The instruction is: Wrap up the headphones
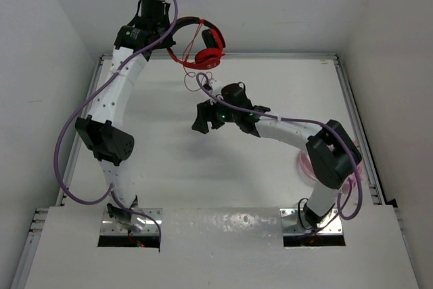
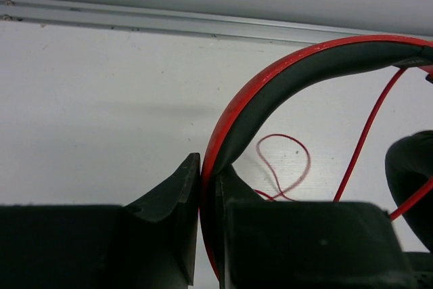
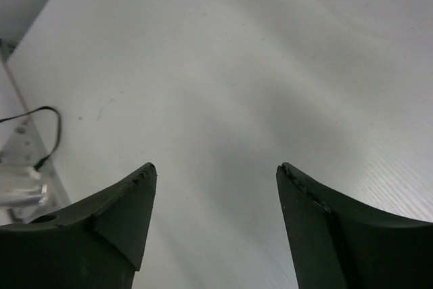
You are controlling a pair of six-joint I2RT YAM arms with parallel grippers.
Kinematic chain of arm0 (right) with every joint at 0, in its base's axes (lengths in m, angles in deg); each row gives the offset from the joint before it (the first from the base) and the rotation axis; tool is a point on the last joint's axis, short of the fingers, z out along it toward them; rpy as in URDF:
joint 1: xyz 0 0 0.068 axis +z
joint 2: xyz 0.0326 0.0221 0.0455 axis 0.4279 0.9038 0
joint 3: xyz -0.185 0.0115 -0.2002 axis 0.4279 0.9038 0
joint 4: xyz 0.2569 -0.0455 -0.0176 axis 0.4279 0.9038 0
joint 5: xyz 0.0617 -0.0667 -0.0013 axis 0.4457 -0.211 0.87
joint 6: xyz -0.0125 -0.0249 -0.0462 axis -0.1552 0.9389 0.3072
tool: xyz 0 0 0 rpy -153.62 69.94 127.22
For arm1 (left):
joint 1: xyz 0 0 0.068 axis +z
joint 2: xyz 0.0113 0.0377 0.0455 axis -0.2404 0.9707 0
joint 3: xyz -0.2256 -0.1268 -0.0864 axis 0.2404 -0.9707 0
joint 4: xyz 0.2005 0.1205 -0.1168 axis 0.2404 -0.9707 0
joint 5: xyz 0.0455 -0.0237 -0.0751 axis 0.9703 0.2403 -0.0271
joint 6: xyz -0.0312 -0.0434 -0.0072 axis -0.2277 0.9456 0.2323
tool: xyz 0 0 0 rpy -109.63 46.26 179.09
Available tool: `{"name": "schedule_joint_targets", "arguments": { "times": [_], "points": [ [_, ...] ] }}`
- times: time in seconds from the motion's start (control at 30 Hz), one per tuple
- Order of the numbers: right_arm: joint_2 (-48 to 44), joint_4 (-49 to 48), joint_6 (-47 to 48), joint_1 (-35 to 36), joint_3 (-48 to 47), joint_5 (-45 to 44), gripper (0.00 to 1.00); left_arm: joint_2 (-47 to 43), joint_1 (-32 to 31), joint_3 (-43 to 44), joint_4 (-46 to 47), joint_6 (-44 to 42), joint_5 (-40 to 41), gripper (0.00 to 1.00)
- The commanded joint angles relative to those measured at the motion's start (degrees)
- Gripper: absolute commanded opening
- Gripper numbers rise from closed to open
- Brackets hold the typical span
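The red headphones hang lifted above the table's far edge. Their round earcups are bunched together at the right end of the headband. My left gripper is shut on the black-lined headband, which runs up between its jaws. The thin red cable dangles below the earcups, and a loop of it lies on the white table. My right gripper is open and empty, low over bare table just below the hanging cable. No cable shows between its jaws.
A pale pink coiled cable bundle lies at the right, partly under my right arm. A metal rail edges the table at the back and sides, with grey walls around. A black wire shows at the table's edge.
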Motion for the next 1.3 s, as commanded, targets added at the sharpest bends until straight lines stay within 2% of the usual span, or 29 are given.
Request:
{"name": "schedule_joint_targets", "arguments": {
  "times": [0.0, 0.03, 0.17, 0.27, 0.37, 0.53, 0.63, 0.7, 0.77, 0.8, 0.83, 0.9, 0.97, 1.1, 1.2, 1.27],
  "points": [
    [-9.3, -11.4, 9.0, -0.2, 7.0, -5.9, 0.73, -5.1, -0.1, 3.9, 2.8, 0.3, -1.7, 0.0],
    [-10.8, -11.5, 9.0, -0.2, 9.3, -7.5, 0.75, -5.1, -0.1, 3.9, 2.8, 0.4, -2.2, 0.0],
    [-16.7, -28.0, 10.9, -0.5, 22.9, -12.0, 0.84, -4.8, 0.2, 5.4, 2.2, 1.3, -5.1, 0.0],
    [-17.2, -37.5, 11.6, -1.0, 28.2, -16.0, 0.93, -4.5, 0.3, 5.4, 2.0, 1.4, -7.5, 0.0],
    [-14.5, -41.6, 18.6, -1.4, 28.1, -17.8, 0.97, -4.3, 0.4, 5.1, 1.8, 0.8, -9.9, 0.0],
    [-4.9, -45.5, 28.1, -5.0, 23.8, -20.3, 0.96, -4.4, 0.3, 4.5, 2.7, -0.1, -11.5, 0.0],
    [-2.7, -43.5, 33.0, -7.3, 20.0, -18.4, 0.94, -4.5, 0.3, 4.3, 3.0, -0.7, -11.7, 0.0],
    [-1.4, -37.9, 36.2, -7.8, 16.1, -14.5, 0.94, -4.4, 0.3, 4.4, 3.0, -1.0, -12.4, 0.0],
    [-1.1, -34.0, 34.0, -9.5, 13.5, -10.1, 0.92, -4.3, 0.3, 4.4, 3.2, -1.3, -12.5, 0.0],
    [-0.9, -33.9, 31.5, -12.1, 13.0, -4.5, 0.9, -4.3, 0.3, 4.6, 3.3, -1.4, -12.4, 0.0],
    [-0.9, -34.7, 26.0, -13.4, 13.2, -3.0, 0.87, -4.3, 0.4, 4.6, 3.4, -1.5, -12.4, 0.0],
    [-0.8, -38.5, 23.2, -15.1, 15.3, 0.1, 0.8, -4.3, 0.6, 4.5, 3.4, -1.6, -12.4, 0.0],
    [-1.1, -36.3, 24.4, -15.6, 16.3, 3.9, 0.71, -4.2, 0.7, 4.6, 3.4, -1.6, -12.4, 0.0],
    [-1.3, -28.9, 27.0, -14.9, 15.3, 15.3, 0.68, -3.5, 1.3, 5.4, 3.6, -1.4, -12.4, 0.0],
    [-2.4, -21.6, 31.4, -12.9, 15.1, 14.7, 0.67, -3.1, 1.3, 5.6, 3.7, -0.9, -11.9, 0.0],
    [-2.6, -22.2, 30.6, -10.2, 16.2, 11.9, 0.69, -2.9, 1.4, 5.6, 3.6, -0.2, -11.9, 0.0]
  ]
}}
